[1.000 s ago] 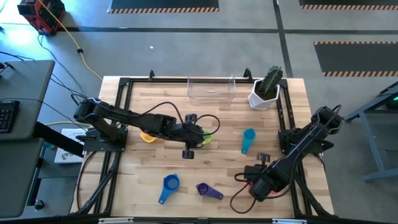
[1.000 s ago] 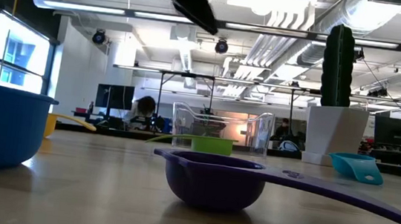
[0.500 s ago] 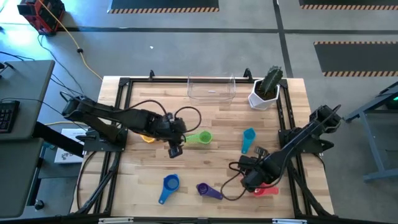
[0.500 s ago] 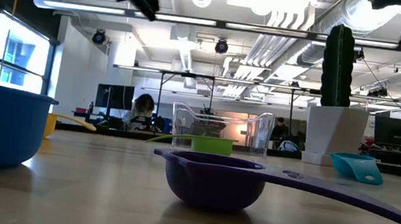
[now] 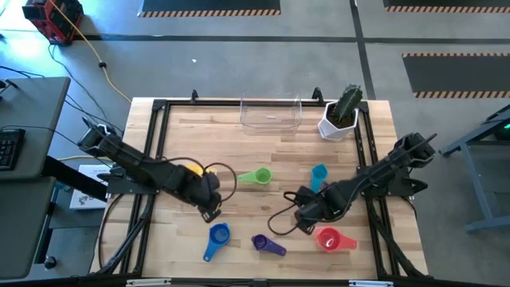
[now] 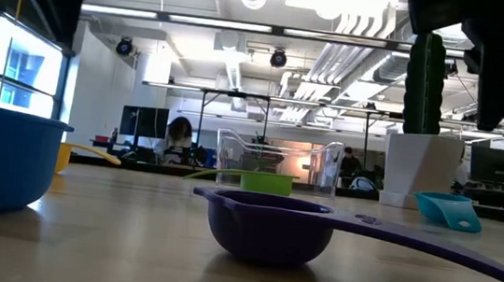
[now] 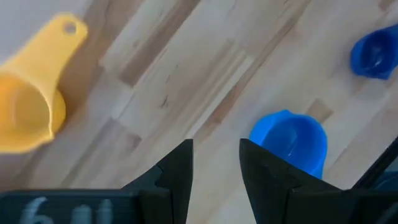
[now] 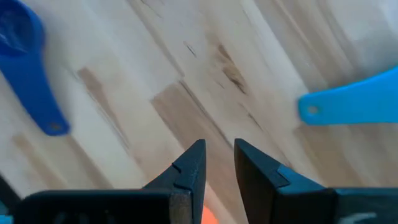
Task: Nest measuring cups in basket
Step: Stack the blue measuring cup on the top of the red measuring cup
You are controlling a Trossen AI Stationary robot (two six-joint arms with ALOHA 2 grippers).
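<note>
**Six measuring cups counted on the table, basket unfilled**

Six measuring cups are seen loose on the wooden table (image 5: 271, 151) in the high view, one of each colour. The green cup (image 5: 256, 177) lies near the table's centre. The teal cup (image 5: 318, 178) lies at about 3 o'clock from it, the yellow cup (image 5: 191, 170) at about 9 o'clock, partly covered by the left arm. The blue cup (image 5: 217, 238) lies at about 7 o'clock from the green one, the purple cup (image 5: 267, 244) at about 6 o'clock, and the red cup (image 5: 331, 238) at about 4 o'clock. No orange cup can be made out.

One basket (image 5: 271, 113), clear and with no cup inside, stands at the table's 12 o'clock edge, well apart from all six cups. One white pot with a cactus (image 5: 343, 112) stands just beside it, at its 3 o'clock.

Two grippers are counted. The left gripper (image 5: 210, 214) hangs between the yellow cup and the blue cup; in the left wrist view its fingers (image 7: 177, 171) are spread a little, with bare wood showing in the gap and nothing held. The right gripper (image 5: 296, 199) hangs between the green, teal and red cups; in the right wrist view its fingers (image 8: 189, 169) stand slightly apart and nothing is pinched between them.

In the low view two people are seen far behind the table.
</note>
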